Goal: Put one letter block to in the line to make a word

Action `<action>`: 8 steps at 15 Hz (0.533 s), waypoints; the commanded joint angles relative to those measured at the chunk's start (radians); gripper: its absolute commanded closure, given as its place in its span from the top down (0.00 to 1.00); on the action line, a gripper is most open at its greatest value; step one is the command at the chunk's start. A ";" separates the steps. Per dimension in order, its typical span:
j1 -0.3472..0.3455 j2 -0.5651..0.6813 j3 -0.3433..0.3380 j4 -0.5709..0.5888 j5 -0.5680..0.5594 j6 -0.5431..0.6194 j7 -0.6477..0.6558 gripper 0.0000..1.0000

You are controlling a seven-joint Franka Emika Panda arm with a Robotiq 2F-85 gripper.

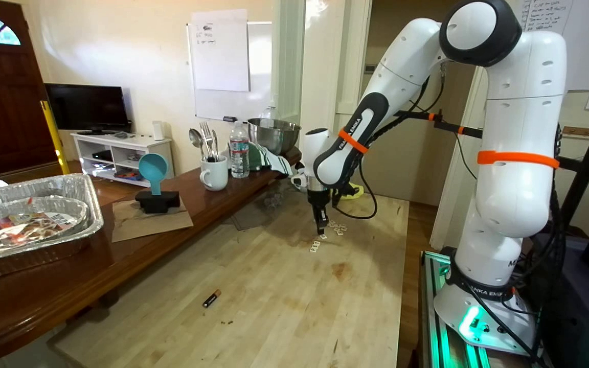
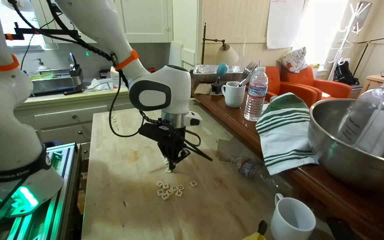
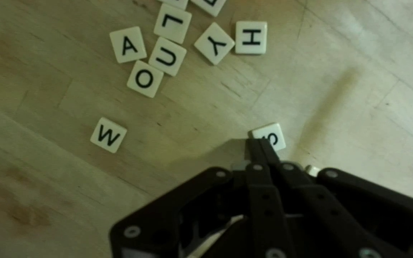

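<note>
The gripper (image 3: 262, 141) is shut, its two fingertips pressed together with nothing visible between them. The tips overlap a white letter block marked S (image 3: 276, 134), covering part of its letter; whether they touch it cannot be told. In both exterior views the gripper (image 1: 321, 232) (image 2: 172, 168) points down close to the table, beside this block (image 2: 168, 170). A short line of letter blocks (image 1: 315, 247) lies just beyond; in the wrist view it is mostly hidden behind the gripper, with one block's edge (image 3: 312, 170) showing. Loose blocks include W (image 3: 108, 135), O (image 3: 145, 79), A (image 3: 128, 44) and H (image 3: 251, 37).
The loose blocks form a cluster (image 2: 169, 191) on the wooden table (image 2: 128, 206). A battery (image 1: 211, 298) lies on the table. A crumpled plastic bottle (image 2: 250, 166) and a white mug (image 2: 292, 218) are near the raised brown ledge (image 1: 182, 204). A steel bowl (image 2: 332, 146) stands there.
</note>
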 commanded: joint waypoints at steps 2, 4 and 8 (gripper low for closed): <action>-0.003 -0.083 0.005 -0.030 0.067 -0.006 -0.013 0.00; 0.007 -0.096 -0.008 -0.025 0.051 -0.015 0.066 0.00; 0.011 -0.090 -0.020 -0.014 0.030 -0.037 0.256 0.00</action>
